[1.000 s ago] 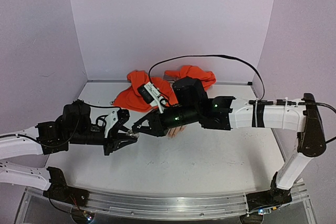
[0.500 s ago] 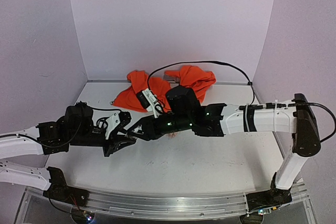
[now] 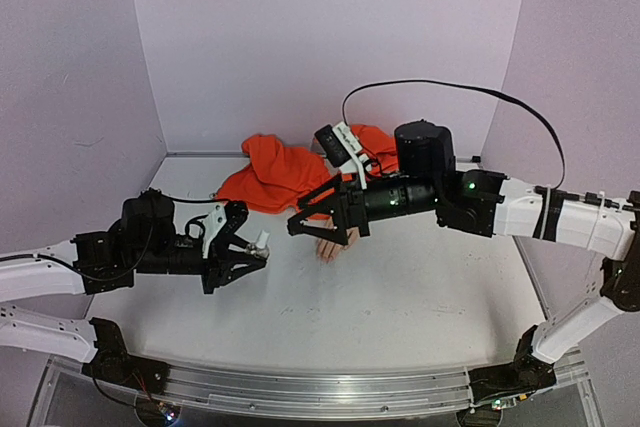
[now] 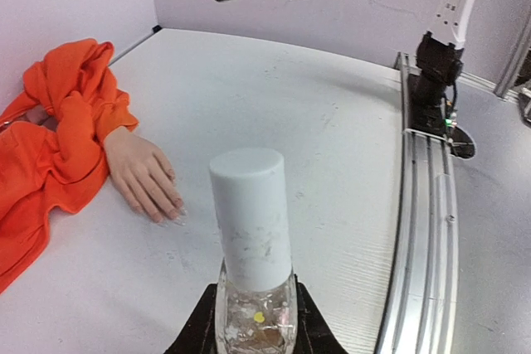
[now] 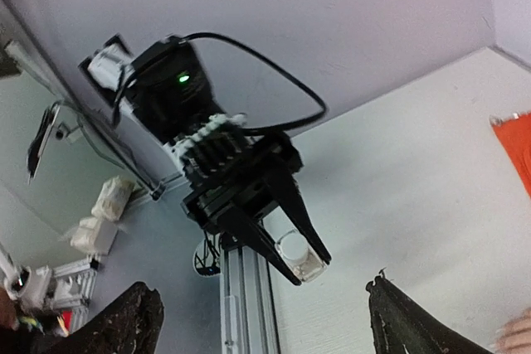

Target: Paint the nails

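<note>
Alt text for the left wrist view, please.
The left gripper holds a white-capped bottle upright. Behind it on the white table, a mannequin hand lies palm down, its orange sleeve bunched at left.

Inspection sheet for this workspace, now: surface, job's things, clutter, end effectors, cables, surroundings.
Surface: white table, faint scuffs, no spills seen.
Job's things: mannequin hand lies palm down, with the orange sleeve bunched behind it. The nails are pale; too small to tell if painted. The capped bottle is upright.
Clutter: nothing seen.
End effectors: left end effector is shut on the capped bottle. Right end effector is open, raised off the table near the mannequin hand.
Cables: black cable arcs above the right arm, off the table.
Surroundings: lavender walls; metal rail along the near edge.
</note>
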Motion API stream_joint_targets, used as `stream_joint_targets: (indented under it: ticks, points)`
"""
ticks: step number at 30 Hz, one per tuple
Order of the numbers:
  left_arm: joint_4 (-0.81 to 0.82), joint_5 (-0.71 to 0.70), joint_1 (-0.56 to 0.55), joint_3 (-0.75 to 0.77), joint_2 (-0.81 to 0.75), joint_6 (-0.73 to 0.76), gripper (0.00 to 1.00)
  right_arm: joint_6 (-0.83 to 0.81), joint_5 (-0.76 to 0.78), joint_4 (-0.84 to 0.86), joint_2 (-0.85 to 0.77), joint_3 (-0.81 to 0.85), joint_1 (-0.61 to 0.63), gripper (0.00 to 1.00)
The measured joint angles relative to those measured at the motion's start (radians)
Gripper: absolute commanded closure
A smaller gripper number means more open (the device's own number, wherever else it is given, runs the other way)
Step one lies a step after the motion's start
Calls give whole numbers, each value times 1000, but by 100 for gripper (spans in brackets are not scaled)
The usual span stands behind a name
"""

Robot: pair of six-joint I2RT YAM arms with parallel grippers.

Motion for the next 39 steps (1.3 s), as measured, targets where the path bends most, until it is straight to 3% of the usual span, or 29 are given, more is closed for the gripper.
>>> stream_joint_targets:
  ticks: [6,9,12,27,39]
  points:
    - [-2,234,0,35,55,-48,100,-256,-248,-30,27,22,-16,46]
    - [0,324,0,59,64,-71,100,-340,-359,-34,70,54,-21,48]
    - [8,388,0,79,64,-82,100,-399,-435,-37,91,59,-23,58]
    - [24,515,0,113,117,-98,100,-424,-575,-29,172,128,-22,59]
    - [24,527,0,113,125,-98,100,-415,-598,-17,216,158,-6,72]
